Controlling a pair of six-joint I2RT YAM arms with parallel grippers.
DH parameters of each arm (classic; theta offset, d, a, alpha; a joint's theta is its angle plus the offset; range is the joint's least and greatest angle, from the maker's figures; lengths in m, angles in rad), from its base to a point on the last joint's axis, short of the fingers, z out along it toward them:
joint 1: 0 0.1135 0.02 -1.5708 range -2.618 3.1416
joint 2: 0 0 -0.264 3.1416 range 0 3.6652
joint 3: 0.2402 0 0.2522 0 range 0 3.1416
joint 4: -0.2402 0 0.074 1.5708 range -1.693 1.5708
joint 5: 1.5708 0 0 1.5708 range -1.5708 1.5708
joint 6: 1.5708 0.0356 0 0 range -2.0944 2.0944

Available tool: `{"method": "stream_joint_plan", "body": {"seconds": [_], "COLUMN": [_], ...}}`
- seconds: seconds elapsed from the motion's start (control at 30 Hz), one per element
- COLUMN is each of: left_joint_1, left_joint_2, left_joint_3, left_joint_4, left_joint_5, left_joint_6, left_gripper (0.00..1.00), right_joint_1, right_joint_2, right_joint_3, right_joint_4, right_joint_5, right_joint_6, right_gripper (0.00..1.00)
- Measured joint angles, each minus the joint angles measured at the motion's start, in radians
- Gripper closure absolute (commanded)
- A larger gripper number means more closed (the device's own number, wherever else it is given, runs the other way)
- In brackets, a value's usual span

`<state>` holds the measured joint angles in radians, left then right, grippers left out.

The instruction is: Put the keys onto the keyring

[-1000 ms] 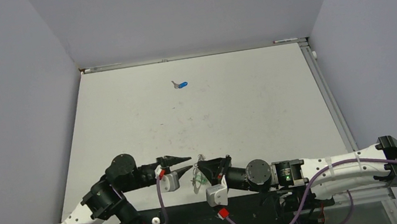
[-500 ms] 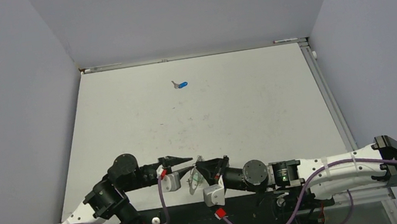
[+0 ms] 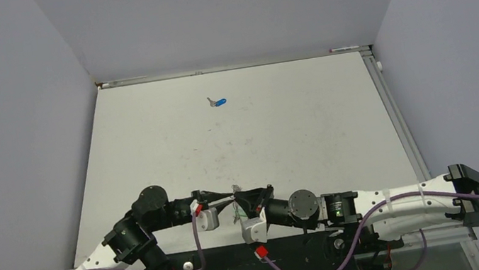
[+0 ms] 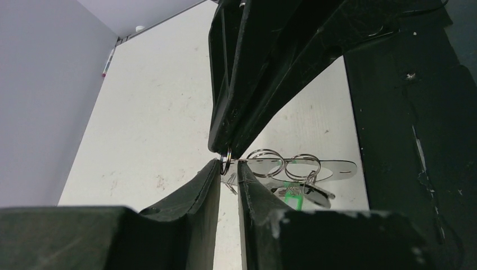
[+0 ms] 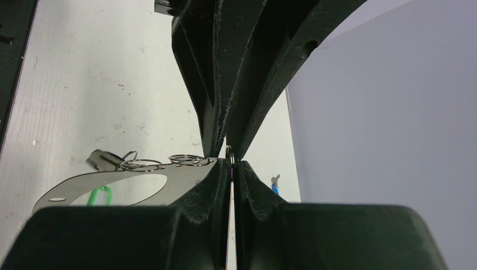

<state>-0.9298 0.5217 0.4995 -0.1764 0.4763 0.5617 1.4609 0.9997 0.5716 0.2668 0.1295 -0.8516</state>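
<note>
The keyring is a thin flat silvery hoop with small split rings strung along it, hanging between my two grippers near the table's front edge. It also shows in the right wrist view. My right gripper is shut on a small split ring at the hoop's end. My left gripper meets it tip to tip, narrowly closed round the same ring. The green key hangs under the hoop. The blue key lies alone far back on the table, and also shows in the right wrist view.
Both arms reach inward along the table's front edge, the left gripper and right gripper touching at the middle. A black strip runs along the near edge. Grey walls enclose the white table on three sides.
My left gripper's fingers have closed from open onto the small ring. My right gripper has moved left to meet it, carrying the keyring.
</note>
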Motion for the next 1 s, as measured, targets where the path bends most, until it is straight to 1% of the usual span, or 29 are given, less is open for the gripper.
{"method": "stream_joint_plan", "body": {"seconds": [0.13, 0.37, 0.4, 0.53, 0.6, 0.63, 0.87, 0.93, 1.0], "left_joint_1": [0.002, 0.003, 0.003, 0.003, 0.003, 0.003, 0.003, 0.003, 0.003], "left_joint_2": [0.0, -0.009, -0.014, -0.03, -0.037, -0.039, -0.05, -0.055, -0.062], "left_joint_3": [0.0, -0.001, -0.002, -0.005, -0.007, -0.008, -0.011, -0.011, -0.011], "left_joint_4": [0.0, 0.0, 0.0, -0.002, -0.007, -0.006, 0.001, 0.001, 0.001], "left_joint_5": [-0.003, -0.005, -0.005, -0.005, -0.005, -0.006, -0.001, 0.0, 0.0], "left_joint_6": [0.001, -0.004, -0.006, -0.018, -0.027, -0.028, -0.036, -0.037, -0.039], "left_gripper": [1.0, 1.0, 1.0, 1.0, 1.0, 1.0, 1.0, 1.0, 1.0], "right_joint_1": [-0.007, -0.028, -0.029, -0.038, -0.046, -0.051, -0.06, -0.062, -0.068], "right_joint_2": [0.005, 0.006, 0.006, 0.006, 0.004, 0.002, -0.037, -0.046, -0.051], "right_joint_3": [0.0, 0.0, 0.0, 0.0, 0.0, 0.0, -0.025, -0.031, -0.034], "right_joint_4": [0.011, 0.032, 0.035, 0.054, 0.074, 0.079, 0.097, 0.093, 0.089], "right_joint_5": [-0.008, -0.037, -0.043, -0.058, -0.059, -0.058, -0.061, -0.067, -0.077], "right_joint_6": [0.003, 0.026, 0.027, 0.036, 0.037, 0.046, 0.065, 0.077, 0.087], "right_gripper": [0.95, 0.94, 0.9, 0.6, 0.51, 0.49, 0.49, 0.5, 0.54]}}
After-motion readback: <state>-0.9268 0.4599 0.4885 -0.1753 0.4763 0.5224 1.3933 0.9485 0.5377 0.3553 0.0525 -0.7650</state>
